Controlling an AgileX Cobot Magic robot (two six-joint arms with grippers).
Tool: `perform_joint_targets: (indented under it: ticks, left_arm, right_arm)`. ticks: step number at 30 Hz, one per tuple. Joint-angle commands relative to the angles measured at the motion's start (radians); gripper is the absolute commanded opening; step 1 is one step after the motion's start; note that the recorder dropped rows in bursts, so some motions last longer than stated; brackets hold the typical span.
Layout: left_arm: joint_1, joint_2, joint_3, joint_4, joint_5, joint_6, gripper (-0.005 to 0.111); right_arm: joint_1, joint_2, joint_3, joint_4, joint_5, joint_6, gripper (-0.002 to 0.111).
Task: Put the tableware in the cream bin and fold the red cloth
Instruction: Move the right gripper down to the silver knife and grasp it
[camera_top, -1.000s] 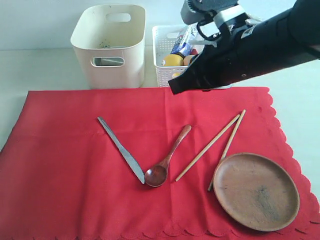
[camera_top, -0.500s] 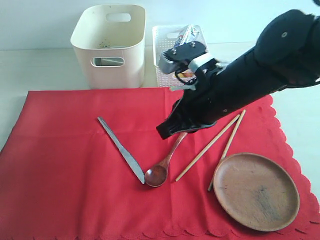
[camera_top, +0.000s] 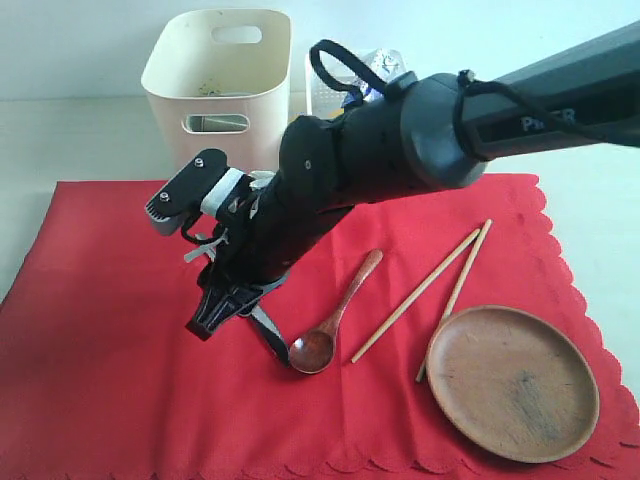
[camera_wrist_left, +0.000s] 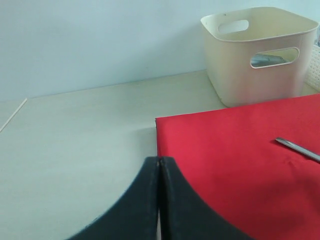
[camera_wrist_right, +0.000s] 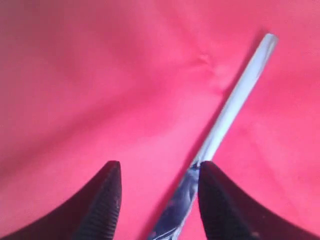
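My right hand (camera_top: 214, 312) is low over the red cloth (camera_top: 110, 350), fingers apart, nothing clamped yet. In the right wrist view the silver table knife (camera_wrist_right: 235, 100) lies flat on the cloth and runs in between the fingers, but off-centre, close to one finger. My left hand (camera_wrist_left: 159, 167) has its fingers together and holds nothing; it hangs over the bare tabletop (camera_wrist_left: 75, 150) near the cloth's corner.

The cream bin (camera_top: 170, 100) stands behind the cloth, well apart from the knife. The wooden spoon (camera_top: 336, 318), chopsticks (camera_top: 420, 290) and wooden plate (camera_top: 512, 382) are on the cloth, not yet binned.

Risks, as I judge:
- The knife is thin and flat, so the fingers may nip the cloth w/ it and drag the other pieces.
- Because it is off-centre, closing may push or turn it instead of gripping.
- Smooth steel can slip or swing in a grip far from the middle.
- The spoon bowl almost touches the blade tip and may get knocked.

Writing: only pale letters on the right arm (camera_top: 548, 120); they begin "Pi" and end "ER", the middle is hidden by a cable.
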Motion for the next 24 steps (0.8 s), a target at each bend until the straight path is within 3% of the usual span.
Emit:
perform_joint_targets:
  ticks: [1, 8, 18, 24]
  left_arm:
    - [0.002, -0.007, 0.003, 0.0, -0.007, -0.006, 0.0]
    - [0.002, -0.007, 0.003, 0.0, -0.007, -0.006, 0.0]
    - [0.002, -0.007, 0.003, 0.0, -0.007, -0.006, 0.0]
    - [0.002, -0.007, 0.003, 0.0, -0.007, -0.006, 0.0]
  right_arm:
    - [0.001, 0.062, -0.065, -0.129, 0.025, 0.087, 0.047]
    - [0.001, 0.109, -0.07, -0.19, -0.022, 0.103, 0.044]
    - [0.001, 0.126, -0.07, -0.193, -0.022, 0.098, 0.0]
    - [0.001, 0.114, -0.07, -0.191, -0.022, 0.101, 0.0]
